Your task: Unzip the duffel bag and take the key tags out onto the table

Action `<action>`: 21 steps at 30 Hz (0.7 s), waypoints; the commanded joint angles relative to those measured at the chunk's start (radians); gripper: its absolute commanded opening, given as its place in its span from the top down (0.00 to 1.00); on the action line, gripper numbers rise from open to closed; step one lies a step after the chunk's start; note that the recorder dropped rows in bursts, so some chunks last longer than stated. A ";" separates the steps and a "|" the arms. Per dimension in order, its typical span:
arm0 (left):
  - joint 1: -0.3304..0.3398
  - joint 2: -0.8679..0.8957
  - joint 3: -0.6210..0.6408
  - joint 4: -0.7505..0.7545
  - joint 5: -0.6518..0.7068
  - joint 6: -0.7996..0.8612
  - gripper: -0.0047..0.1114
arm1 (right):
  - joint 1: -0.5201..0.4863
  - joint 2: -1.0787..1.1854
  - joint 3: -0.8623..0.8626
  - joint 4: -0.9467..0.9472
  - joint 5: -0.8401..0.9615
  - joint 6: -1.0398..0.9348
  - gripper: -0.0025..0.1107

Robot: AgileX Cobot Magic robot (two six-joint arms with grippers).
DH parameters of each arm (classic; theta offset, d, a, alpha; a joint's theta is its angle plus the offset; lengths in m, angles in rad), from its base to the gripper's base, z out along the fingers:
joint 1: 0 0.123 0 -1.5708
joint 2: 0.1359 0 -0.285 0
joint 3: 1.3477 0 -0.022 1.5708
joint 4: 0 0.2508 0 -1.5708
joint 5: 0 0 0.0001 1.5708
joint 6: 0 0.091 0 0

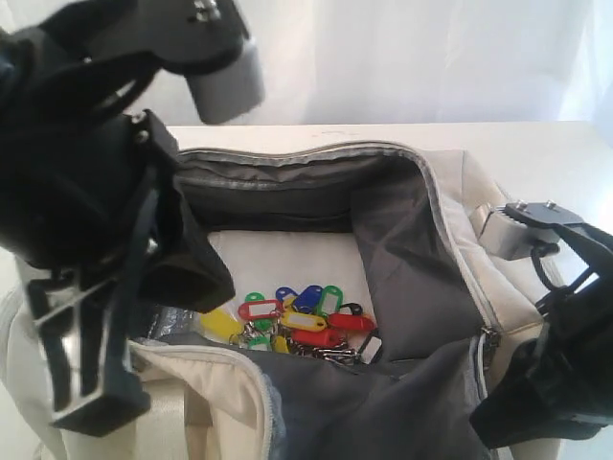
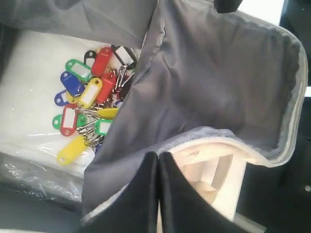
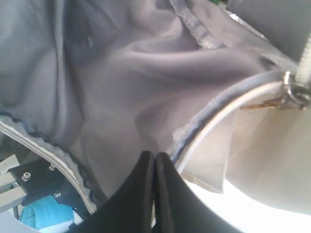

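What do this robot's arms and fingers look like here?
Both arms are black. The left arm carries a grey cylindrical part; the right arm has a silver bracket with screws and a black cable loop. The fingers are flat, matte black, tapering to narrow tips.

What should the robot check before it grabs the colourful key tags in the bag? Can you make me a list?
1. Duffel bag unzipped: ok, its mouth gapes wide.
2. Key tags in sight: ok, heaped on the bag's floor.
3. Left gripper ready to grab: not ok, it is shut.
4. Right gripper ready to grab: not ok, shut by the zipper edge.
5. Either gripper pinching fabric: cannot tell.
6. Tags out on the table: not ok, they lie inside the bag.
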 commanded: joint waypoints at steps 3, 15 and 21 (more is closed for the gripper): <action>-0.006 0.114 0.170 0.008 -0.163 0.038 0.96 | 0.002 0.005 0.007 -0.015 0.003 0.049 0.98; -0.006 0.130 0.276 0.023 0.186 0.053 0.96 | 0.002 0.005 0.007 -0.015 0.003 0.068 0.98; -0.006 -0.004 0.206 0.250 0.180 -0.034 0.96 | 0.002 0.005 0.007 -0.015 0.003 0.068 0.98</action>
